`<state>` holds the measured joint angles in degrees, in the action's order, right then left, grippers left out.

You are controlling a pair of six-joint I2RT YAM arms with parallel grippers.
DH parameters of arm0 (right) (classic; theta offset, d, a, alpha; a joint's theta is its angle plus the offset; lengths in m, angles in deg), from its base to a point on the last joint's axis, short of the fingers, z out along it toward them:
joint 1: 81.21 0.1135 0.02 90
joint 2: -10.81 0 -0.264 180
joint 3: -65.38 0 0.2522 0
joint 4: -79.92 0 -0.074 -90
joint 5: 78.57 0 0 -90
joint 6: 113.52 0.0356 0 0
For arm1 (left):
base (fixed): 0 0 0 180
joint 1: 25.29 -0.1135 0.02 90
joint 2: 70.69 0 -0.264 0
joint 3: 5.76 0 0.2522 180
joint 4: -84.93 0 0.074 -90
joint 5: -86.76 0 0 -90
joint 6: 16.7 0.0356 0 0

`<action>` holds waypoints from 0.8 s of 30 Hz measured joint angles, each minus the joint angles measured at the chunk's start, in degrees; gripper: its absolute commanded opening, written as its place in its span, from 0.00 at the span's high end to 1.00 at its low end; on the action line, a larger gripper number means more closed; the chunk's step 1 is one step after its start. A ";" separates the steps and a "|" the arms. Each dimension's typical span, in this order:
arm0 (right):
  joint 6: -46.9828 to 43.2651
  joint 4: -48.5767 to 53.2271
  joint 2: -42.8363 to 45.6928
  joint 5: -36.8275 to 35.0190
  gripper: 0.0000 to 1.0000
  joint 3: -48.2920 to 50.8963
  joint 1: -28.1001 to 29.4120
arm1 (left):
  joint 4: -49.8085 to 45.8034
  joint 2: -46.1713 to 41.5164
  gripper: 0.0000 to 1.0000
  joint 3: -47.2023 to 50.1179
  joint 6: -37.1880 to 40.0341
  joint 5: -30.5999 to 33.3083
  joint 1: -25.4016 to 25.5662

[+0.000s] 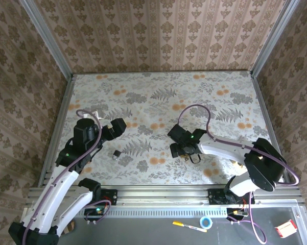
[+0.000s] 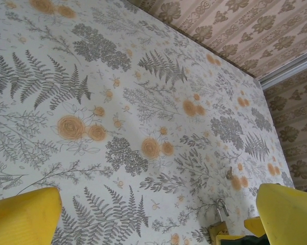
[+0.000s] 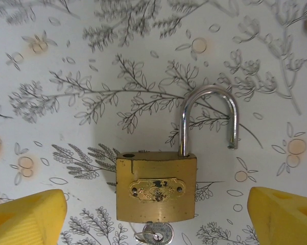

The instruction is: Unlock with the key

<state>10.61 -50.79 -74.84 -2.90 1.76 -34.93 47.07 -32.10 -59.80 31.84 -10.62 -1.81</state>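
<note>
looking from the right wrist, the padlock (image 3: 156, 186) lies low in the middle, shackle (image 3: 209, 97) popped open, key (image 3: 156, 235) in its bottom. right gripper (image 3: 154, 217) and left gripper (image 2: 156, 217) are both spread wide, holding nothing. pull up straight; don't bump it.

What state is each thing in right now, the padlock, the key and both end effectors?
padlock: unlocked, lying flat.
shackle: open, one leg free of the body.
key: inserted in the keyhole.
left end effector: open, empty.
right end effector: open, straddling the padlock, not touching it.
</note>
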 measured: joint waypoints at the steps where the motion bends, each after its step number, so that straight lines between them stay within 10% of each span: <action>1: -0.46 -0.02 -0.70 0.44 0.10 0.00 -0.24 | -0.28 -0.09 0.01 0.02 0.02 -0.02 -0.31; 24: -0.70 -1.73 -7.50 7.10 0.56 -1.03 -3.54 | -0.96 -2.10 0.01 0.13 0.59 -0.22 -2.45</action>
<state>9.91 -52.52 -82.34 4.21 0.73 -38.47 46.11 -34.20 -59.67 32.43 -10.84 -4.26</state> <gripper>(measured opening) 0.466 0.985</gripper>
